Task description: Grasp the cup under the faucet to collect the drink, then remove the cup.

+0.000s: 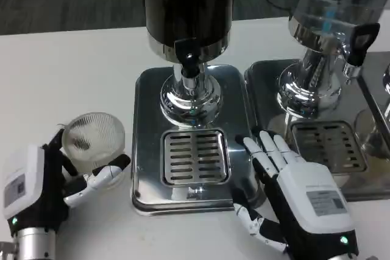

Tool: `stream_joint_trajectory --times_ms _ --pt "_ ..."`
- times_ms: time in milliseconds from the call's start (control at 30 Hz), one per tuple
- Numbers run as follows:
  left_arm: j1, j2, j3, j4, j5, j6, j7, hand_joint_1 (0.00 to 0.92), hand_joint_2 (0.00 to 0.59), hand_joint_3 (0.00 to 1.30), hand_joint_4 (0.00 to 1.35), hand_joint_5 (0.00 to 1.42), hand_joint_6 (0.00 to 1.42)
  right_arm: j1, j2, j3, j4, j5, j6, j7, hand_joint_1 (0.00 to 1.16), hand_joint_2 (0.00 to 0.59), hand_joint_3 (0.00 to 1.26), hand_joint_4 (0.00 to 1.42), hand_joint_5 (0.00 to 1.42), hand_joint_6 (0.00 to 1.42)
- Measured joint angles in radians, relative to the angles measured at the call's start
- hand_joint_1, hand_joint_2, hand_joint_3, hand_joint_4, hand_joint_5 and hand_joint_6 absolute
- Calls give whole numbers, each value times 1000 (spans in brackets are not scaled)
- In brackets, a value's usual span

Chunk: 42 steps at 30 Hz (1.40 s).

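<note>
Left hand (36, 184) at lower left has its fingers (100, 178) wrapped round the cup (92, 135), off the drip tray (149, 89) and not yet under the faucet (189, 59); right hand (298, 193) lies spread, empty, likely steadying the base.

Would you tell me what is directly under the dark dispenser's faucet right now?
Only the slotted drip grate lies under the faucet; the cup sits off the tray, in the left hand.

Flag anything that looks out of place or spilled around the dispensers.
The cup is off to the left of the drip grille, on the table in the left hand, not under the faucet. No spill shows. The right hand rests on the tray.
</note>
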Motion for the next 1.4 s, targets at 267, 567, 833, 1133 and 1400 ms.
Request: stream_joint_trajectory --times_ms 267,567,833,1133,1400 --pt "0 0 0 0 2 -2 17 450 126 367 610 866 1078 0 5 -2 0 0 1 0 476 456 96 0 27 165" --pt "1 1 2 -35 5 -22 27 454 129 367 610 854 1070 0 9 -3 1 0 1 0 476 456 96 0 27 165" --pt "7 1 3 -150 8 -37 25 443 128 373 603 854 1069 0 14 -3 1 -1 2 -1 476 456 96 0 27 170" --pt "-12 -27 -78 -164 73 -40 -35 434 127 376 602 854 1067 6 20 -8 1 -3 6 -6 477 456 96 1 28 177" --pt "-108 -50 -128 -48 83 -45 -49 429 125 376 602 854 1067 5 35 -13 3 -3 14 -29 477 456 96 1 28 177"
